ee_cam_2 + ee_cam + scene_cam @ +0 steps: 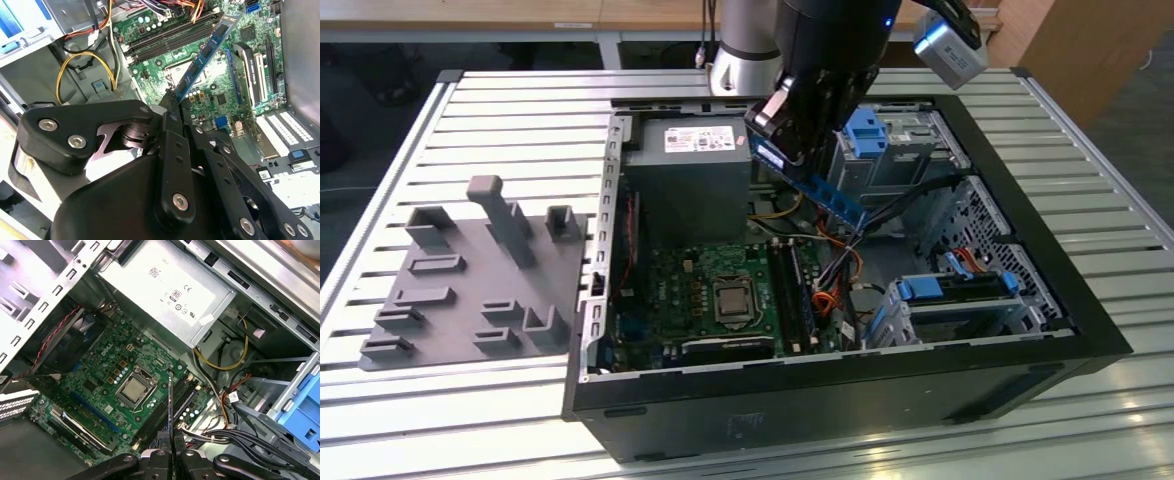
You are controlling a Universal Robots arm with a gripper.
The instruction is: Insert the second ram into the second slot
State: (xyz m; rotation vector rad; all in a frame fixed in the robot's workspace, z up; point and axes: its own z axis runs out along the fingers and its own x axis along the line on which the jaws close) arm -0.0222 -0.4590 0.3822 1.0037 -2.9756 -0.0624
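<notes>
1. In the exterior view, the gripper [781, 135] is closed on the second ram [834, 195] and holds it tilted, well above the memory slots [790, 285].
2. In the second wrist view, the second ram [207, 50] looks skewed to those slots [170, 37]; it wants levelling and squaring.
3. In the first wrist view, the second ram [170, 410] is edge-on above the slots [187, 397]; its edge should centre on one slot only.

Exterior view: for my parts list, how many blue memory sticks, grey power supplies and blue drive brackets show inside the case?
Blue memory stick: 1
Grey power supply: 1
Blue drive brackets: 2
Total: 4
</notes>
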